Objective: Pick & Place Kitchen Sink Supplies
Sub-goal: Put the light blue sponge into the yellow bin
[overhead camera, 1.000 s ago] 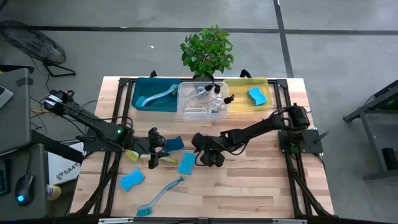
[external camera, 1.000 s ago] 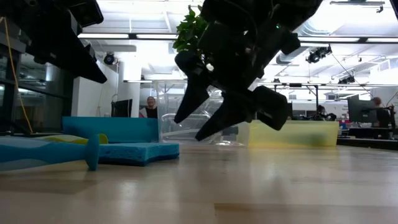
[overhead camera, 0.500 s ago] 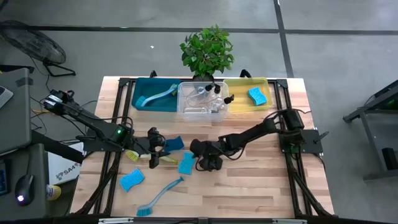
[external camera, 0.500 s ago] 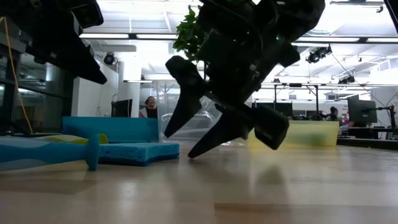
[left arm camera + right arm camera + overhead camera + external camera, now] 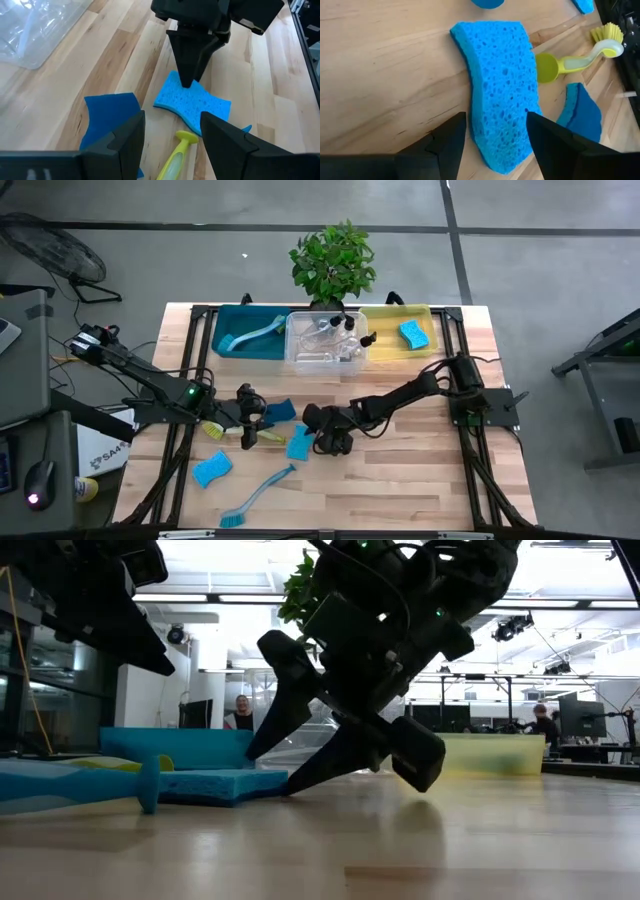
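High view: right gripper [image 5: 318, 442] sits just beside the sponge [image 5: 299, 441] mid-table, nearer than left gripper [image 5: 247, 430].

Low view: its fingers spread, tips near the wood, holding nothing.

Right wrist view: sponge's long axis runs out between the fingers.

Left wrist view: left fingers apart, empty, above the yellow-green brush [image 5: 176, 159]. Bare wood table [image 5: 400, 480]; open workshop behind.

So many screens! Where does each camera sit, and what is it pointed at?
High view: above the table, facing straight down; both arms, left gripper and right gripper.
Low view: at tabletop height, facing the room; the right gripper dips in from above.
Left wrist view: on the left arm, past its own open fingers.
Right wrist view: on the right arm, past its open fingers.
Both wrist views share the light blue sponge.
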